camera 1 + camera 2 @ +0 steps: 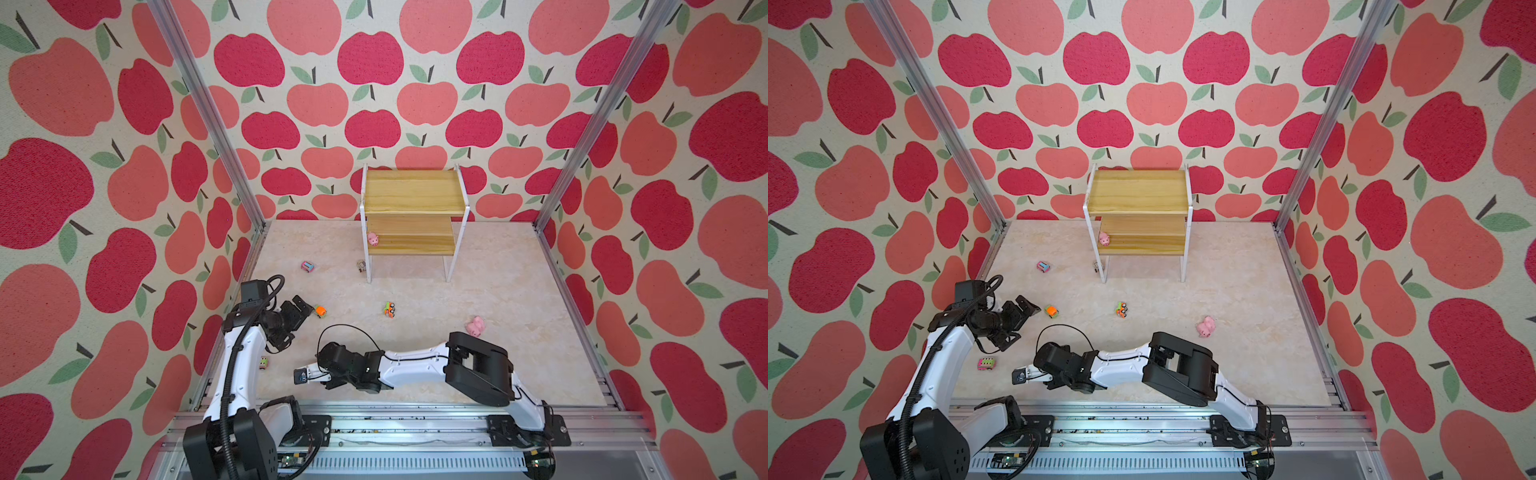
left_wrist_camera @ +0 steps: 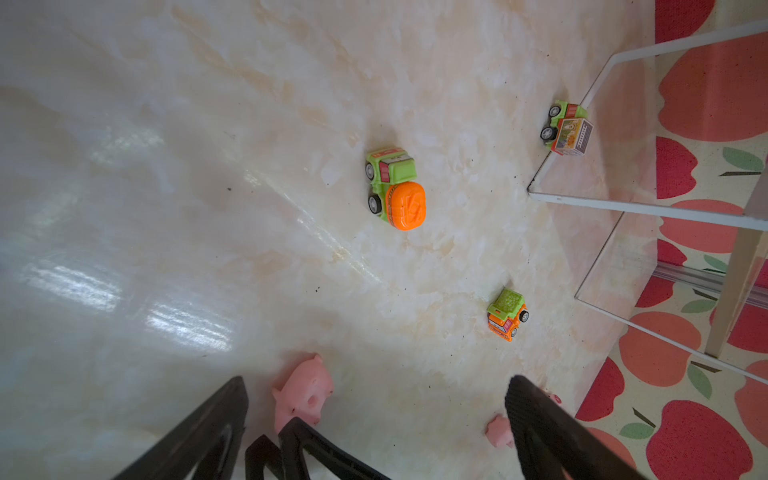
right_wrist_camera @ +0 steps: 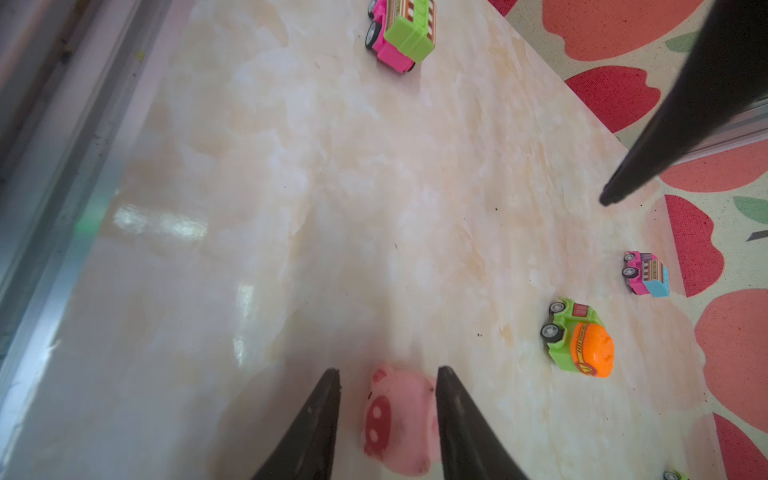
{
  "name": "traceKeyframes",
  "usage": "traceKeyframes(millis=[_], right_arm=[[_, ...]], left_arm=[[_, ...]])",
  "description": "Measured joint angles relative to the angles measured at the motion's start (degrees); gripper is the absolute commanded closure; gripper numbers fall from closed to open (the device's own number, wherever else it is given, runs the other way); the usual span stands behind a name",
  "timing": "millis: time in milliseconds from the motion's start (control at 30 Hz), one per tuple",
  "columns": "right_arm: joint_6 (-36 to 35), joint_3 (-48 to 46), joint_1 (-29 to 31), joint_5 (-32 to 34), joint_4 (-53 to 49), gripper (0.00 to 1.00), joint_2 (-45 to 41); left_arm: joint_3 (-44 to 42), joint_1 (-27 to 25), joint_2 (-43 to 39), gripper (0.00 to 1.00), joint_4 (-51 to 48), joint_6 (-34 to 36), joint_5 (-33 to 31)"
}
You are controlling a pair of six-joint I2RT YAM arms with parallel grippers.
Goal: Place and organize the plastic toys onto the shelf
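My right gripper [image 3: 388, 374] stands low at the table's front, open, with a pink pig [image 3: 399, 419] between its fingers. One finger touches the pig and a gap shows at the other. In both top views this gripper [image 1: 300, 377] [image 1: 1019, 376] hides the pig. My left gripper [image 1: 306, 306] [image 2: 374, 386] is open and empty beside a green truck with an orange drum [image 1: 320, 310] [image 2: 397, 191]. The shelf [image 1: 413, 191] stands at the back with one pig [image 1: 372, 239] on its lower board. Two pigs [image 1: 476, 326] lie on the right.
Loose trucks lie on the marble table: pink and blue [image 1: 307, 266], one at the shelf's leg [image 1: 361, 265], orange and green [image 1: 389, 309], pink and green [image 1: 263, 363] near the left arm. A pig [image 2: 305, 390] lies between the right fingers. Apple-print walls close three sides.
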Motion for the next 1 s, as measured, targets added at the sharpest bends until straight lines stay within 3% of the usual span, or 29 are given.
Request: traceKeyframes(millis=[133, 400, 567, 767, 1000], right_arm=[[-1.44, 1.09, 0.35, 2.25, 0.07, 0.68, 0.92], [-3.65, 1.29, 0.81, 6.16, 1.62, 0.97, 1.77], [-0.37, -2.25, 0.11, 5.33, 3.28, 1.0, -0.28], [12.13, -13.2, -4.46, 0.68, 5.9, 1.0, -10.36], [35.36, -27.76, -11.82, -2.67, 14.64, 1.0, -22.47]], left_arm=[[-0.09, 1.14, -0.02, 0.01, 0.15, -0.07, 0.92], [-0.13, 2.38, -0.2, 0.01, 0.9, -0.22, 1.55], [-0.11, 2.47, -1.22, 0.01, 1.01, -0.28, 1.57], [-0.02, 2.47, -3.93, 0.01, 3.04, -0.68, 1.9], [0.74, -1.03, -4.63, 0.01, 5.46, -0.7, 0.61]])
